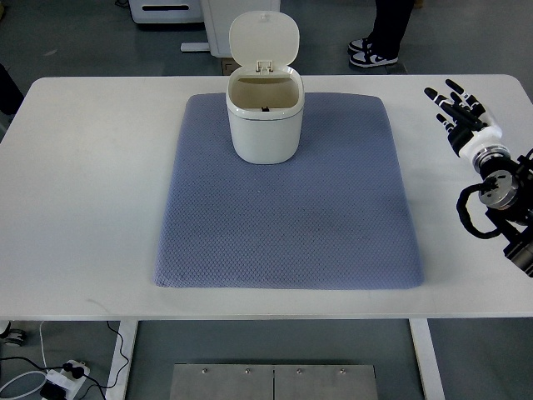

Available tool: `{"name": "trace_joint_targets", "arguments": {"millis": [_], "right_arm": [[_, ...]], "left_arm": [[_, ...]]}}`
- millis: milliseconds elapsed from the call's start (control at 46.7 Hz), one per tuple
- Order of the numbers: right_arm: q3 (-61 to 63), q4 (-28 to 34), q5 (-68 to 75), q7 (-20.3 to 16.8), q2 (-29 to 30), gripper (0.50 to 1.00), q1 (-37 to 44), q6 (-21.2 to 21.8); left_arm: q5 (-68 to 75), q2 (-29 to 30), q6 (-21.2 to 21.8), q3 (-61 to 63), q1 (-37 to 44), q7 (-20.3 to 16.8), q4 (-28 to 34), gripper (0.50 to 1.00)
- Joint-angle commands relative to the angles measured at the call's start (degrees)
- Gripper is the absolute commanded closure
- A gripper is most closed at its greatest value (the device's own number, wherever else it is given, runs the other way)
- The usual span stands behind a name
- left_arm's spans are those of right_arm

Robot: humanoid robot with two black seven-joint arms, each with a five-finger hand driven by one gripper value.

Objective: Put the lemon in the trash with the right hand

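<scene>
White trash bin (264, 119) lid-up on blue mat (287, 208) — right hand (456, 108) spread, empty, over table (92, 183).

One white trash bin (264, 121) stands on the mat, its one lid (264, 38) flipped open. One blue-grey mat (287, 217) lies under the bin. One white table (83, 208) carries the mat. One robot hand (458, 108) shows right of the mat. Two sneakers (371, 52) of one person show beyond the table.
</scene>
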Motion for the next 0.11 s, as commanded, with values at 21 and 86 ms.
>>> {"name": "trace_joint_targets", "arguments": {"millis": [21,86], "right_arm": [[-0.1,-0.2,0.0,0.0,0.1,0.500,0.0,0.0],[-0.1,-0.1,0.0,0.0,0.1,0.500,0.2,0.0]], "left_arm": [[0.0,0.0,0.0,0.1,0.0,0.0,0.0,0.500],[0.0,0.0,0.0,0.0,0.0,0.0,0.0,0.500]]}}
